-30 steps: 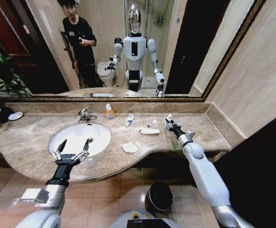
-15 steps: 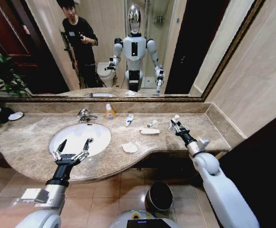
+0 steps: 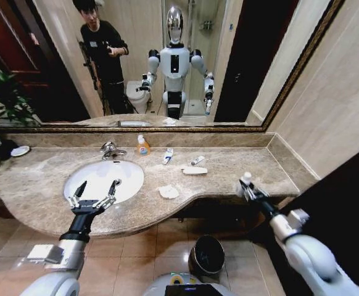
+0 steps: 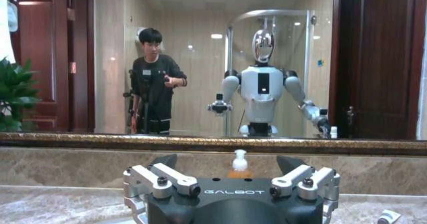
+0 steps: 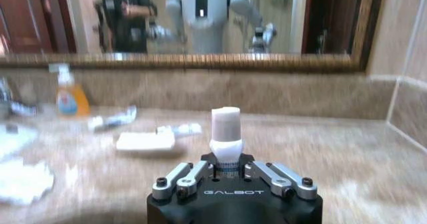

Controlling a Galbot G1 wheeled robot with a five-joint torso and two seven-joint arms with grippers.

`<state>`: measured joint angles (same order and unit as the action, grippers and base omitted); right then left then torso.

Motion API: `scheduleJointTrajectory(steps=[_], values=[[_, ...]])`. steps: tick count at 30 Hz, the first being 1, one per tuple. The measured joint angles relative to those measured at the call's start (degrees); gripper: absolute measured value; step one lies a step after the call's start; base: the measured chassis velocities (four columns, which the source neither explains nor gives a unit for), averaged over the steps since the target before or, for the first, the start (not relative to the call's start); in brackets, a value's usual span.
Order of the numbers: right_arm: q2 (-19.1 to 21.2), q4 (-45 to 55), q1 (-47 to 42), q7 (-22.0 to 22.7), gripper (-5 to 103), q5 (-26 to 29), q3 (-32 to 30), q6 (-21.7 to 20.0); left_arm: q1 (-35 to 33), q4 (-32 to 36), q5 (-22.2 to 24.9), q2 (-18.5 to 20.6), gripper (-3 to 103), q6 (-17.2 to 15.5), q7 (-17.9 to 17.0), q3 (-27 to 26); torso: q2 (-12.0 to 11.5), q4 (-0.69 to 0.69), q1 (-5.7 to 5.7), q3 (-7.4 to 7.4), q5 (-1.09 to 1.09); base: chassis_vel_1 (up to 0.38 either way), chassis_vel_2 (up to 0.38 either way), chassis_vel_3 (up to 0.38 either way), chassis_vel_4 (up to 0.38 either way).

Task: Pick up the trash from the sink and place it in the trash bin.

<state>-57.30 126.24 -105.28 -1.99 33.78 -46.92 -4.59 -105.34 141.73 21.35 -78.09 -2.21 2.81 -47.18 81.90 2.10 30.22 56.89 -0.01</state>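
My right gripper [image 3: 248,188] is shut on the tiny white bottle [image 3: 246,178], held upright over the counter's front edge at the right, up and to the right of the trash bin [image 3: 206,254] on the floor. In the right wrist view the bottle [image 5: 225,133] stands between the shut fingers [image 5: 193,171]. The rest of the trash lies on the counter: a flat packet [image 3: 195,171], a blue-marked tube [image 3: 168,155], a small tube [image 3: 197,160] and a crumpled tissue [image 3: 169,192]. My left gripper [image 3: 93,194] hangs open over the front rim of the sink [image 3: 104,179].
The chrome tap [image 3: 110,150] and an orange-yellow soap bottle [image 3: 143,146] stand behind the basin, below a wide mirror. A plant [image 3: 4,102] sits at the far left. The wall corner closes the counter on the right. The floor is tiled around the bin.
My right arm has drawn back from the counter's rear toward its front right edge, carrying the white bottle. The left arm has stayed still.
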Motion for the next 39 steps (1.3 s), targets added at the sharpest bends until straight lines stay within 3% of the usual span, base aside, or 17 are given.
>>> scheduleJointTrajectory(steps=[9,14,17,18,23,29,39], values=[[-5.4,-9.3,-1.8,-2.4,19,-5.4,5.7,3.6,0.0,0.0,0.0,0.0,100,0.0,0.0,0.0,0.0,0.00,0.01,0.00,0.00,0.000,0.000,0.000,0.000],[-7.5,-27.0,8.0,-5.0,19,-9.4,11.1,7.9,0.0,0.0,0.0,0.0,100,0.0,0.0,0.0,0.0,0.01,0.01,0.01,0.02,0.000,0.000,0.000,0.000],[-7.8,-30.2,10.2,-5.3,19,-10.0,11.9,8.4,0.0,0.0,0.0,0.0,100,0.0,0.0,0.0,0.0,0.02,0.01,0.01,0.03,0.000,0.000,0.000,0.000],[-8.9,-36.2,14.0,-5.8,19,-11.6,13.6,9.2,0.0,0.0,0.0,0.0,100,0.0,0.0,0.0,0.0,0.02,0.02,0.01,0.01,0.000,0.000,0.000,0.000],[-11.8,-46.2,18.5,-7.3,19,-14.3,16.1,11.1,0.0,0.0,0.0,0.0,100,0.0,0.0,0.0,0.0,0.01,0.01,0.01,0.00,0.000,0.000,0.000,0.000],[-15.0,-55.8,22.2,-9.0,19,-15.9,17.8,13.3,0.0,0.0,0.0,0.0,100,0.0,0.0,0.0,0.0,0.00,0.01,0.01,0.00,0.000,0.000,0.000,0.000],[-23.6,-77.5,33.7,-11.5,19,-20.9,17.4,19.2,0.0,0.0,0.0,0.0,100,0.0,0.0,0.0,0.0,0.01,0.01,0.01,0.01,0.000,0.000,0.000,0.000]])
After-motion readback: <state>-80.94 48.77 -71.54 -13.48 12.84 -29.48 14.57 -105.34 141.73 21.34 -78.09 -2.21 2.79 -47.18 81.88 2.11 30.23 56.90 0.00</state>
